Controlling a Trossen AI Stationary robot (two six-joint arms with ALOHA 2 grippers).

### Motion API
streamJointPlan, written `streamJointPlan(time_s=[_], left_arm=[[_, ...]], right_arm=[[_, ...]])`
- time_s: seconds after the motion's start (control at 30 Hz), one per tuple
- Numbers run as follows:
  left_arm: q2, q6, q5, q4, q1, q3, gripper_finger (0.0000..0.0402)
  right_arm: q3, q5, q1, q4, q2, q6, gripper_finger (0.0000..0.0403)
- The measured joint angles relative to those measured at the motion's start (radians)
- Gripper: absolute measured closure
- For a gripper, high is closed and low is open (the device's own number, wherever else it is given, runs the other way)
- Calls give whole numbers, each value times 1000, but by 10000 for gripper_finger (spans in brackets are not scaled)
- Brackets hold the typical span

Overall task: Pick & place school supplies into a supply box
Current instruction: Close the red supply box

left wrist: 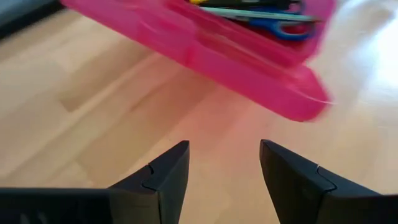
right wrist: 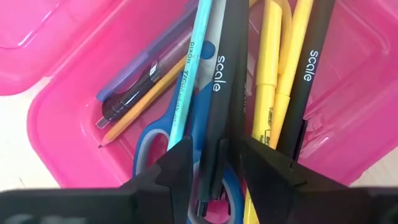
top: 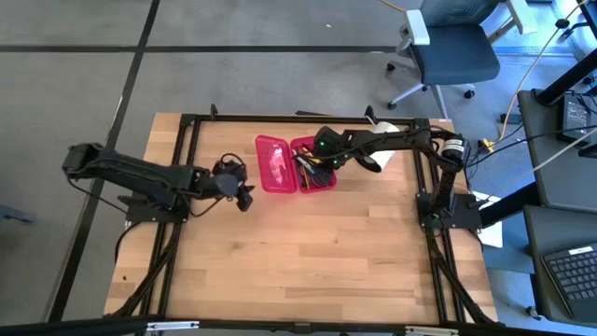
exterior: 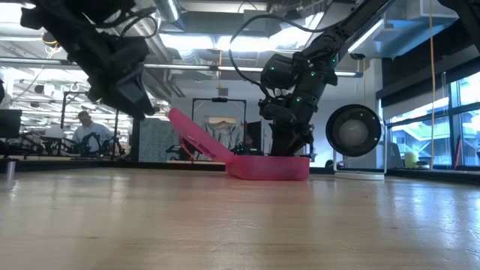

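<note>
Right hand [right wrist: 214, 162] reaches into supply box [top: 289, 163], part open around black pen [right wrist: 217, 93]; left hand [left wrist: 224, 168] apart.

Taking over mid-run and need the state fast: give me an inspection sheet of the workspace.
Surface: wooden table, bare in front.
Job's things: pink supply box open; pens, pencils and blue-handled scissors inside.
Clutter: white roll at the back edge.
Grippers: right gripper in the box, fingers around a black pen; left gripper open, empty, beside the box.
Cables: along the right arm.
Surroundings: office chair; person far off.
</note>
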Motion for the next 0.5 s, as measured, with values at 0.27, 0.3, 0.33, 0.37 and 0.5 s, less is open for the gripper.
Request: streamJointPlan(time_s=[0.27, 0.3, 0.33, 0.37, 0.5], left_arm=[[157, 81, -11, 67, 70, 0, 216], [176, 95, -7, 85, 80, 0, 217], [195, 114, -3, 113, 89, 0, 217], [213, 139, -2, 147, 98, 0, 217], [249, 211, 16, 242, 137, 0, 215]], right_arm=[[0, 0, 0, 0, 0, 0, 265], [0, 0, 0, 0, 0, 0, 265], [0, 0, 0, 0, 0, 0, 265], [0, 0, 0, 0, 0, 0, 265], [0, 0, 0, 0, 0, 0, 265]])
